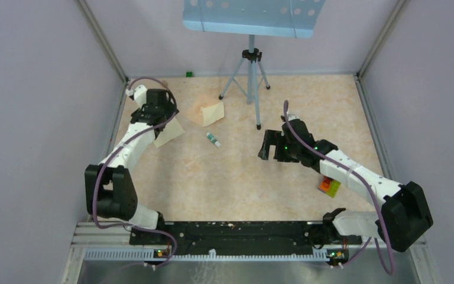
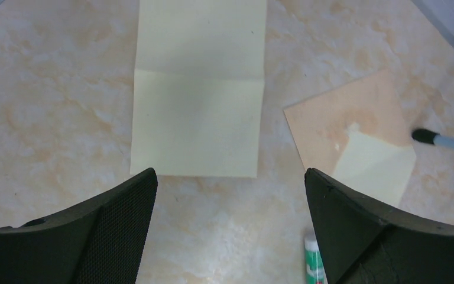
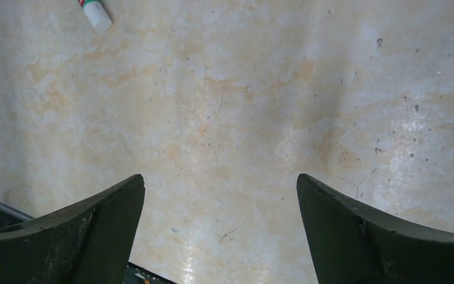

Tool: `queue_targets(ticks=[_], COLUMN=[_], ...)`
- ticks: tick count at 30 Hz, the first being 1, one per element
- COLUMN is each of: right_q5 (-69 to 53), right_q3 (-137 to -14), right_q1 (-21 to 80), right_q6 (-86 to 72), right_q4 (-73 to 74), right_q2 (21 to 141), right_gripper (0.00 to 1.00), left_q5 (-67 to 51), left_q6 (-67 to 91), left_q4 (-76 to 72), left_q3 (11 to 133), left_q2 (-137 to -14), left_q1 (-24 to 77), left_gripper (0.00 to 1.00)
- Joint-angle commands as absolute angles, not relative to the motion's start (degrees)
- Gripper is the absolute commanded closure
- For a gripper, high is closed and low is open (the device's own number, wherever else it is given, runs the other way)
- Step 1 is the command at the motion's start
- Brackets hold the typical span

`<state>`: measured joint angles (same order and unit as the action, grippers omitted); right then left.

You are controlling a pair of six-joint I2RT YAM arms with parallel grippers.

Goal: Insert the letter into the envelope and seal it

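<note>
Left claw [image 2: 230, 174]: jaws spread wide, nothing between them, hovering well above the table [image 3: 242, 106].

The letter [image 2: 198, 100] lies flat just ahead of my left fingertips. Its crease runs across it and its near edge faces me.

The envelope [image 2: 354, 136] lies flat to the letter's right, apart from it. There is a paler patch at its near corner; flap or lining, I cannot tell.

Glue stick [image 2: 313, 260] lies on the table by my left claw's right finger.

Right claw [image 3: 220, 177]: spread, empty, over bare tabletop well right of the papers.

Step in hand, by my reckoning: left takes the letter. The sheet is thin and flat, so go for the near edge, tips grazing the surface. Close gently and lift slowly so it neither slides nor crumples. Steer clear of the glue stick. Right should move in to steady the envelope.
</note>
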<state>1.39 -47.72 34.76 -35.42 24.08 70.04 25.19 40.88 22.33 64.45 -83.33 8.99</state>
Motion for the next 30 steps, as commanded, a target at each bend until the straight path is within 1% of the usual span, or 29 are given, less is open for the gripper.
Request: queue_targets(ticks=[1,9,13,16,20,30], right_q5=[-1.98,-3.85,-3.80,-3.98,-4.24,-4.73], right_q3=[-50.81,-50.44,-49.88,-49.54,-49.31,-48.15], right_q1=[35.28,35.27,35.33,35.27,35.29,35.25], right_q6=[-32.21,-30.05,-29.52,-29.13,-28.71,-27.95], right_q4=[21.16,21.48,21.18,21.06,21.07,20.59], right_q2=[68.98,68.35,68.37,68.54,69.10,69.75], right_gripper=[0.02,0.02,0.02,0.02,0.01,0.01], left_q5=[23.80,13.85,10.71,9.72,9.69,7.05], left_q6=[42.75,40.27,42.12,44.17,48.67,54.24], left_q4=[13.71,3.95,3.91,5.46,11.71,15.74], left_q3=[64.39,66.47,66.87,65.96,64.54,48.98], left_q2=[-90.03,-103.71,-106.99,-107.46,-107.34,-95.68], left_q1=[4.45,0.45,0.43,0.38,0.63,4.72], left_gripper=[0.01,0.01,0.01,0.01,0.01,0.01])
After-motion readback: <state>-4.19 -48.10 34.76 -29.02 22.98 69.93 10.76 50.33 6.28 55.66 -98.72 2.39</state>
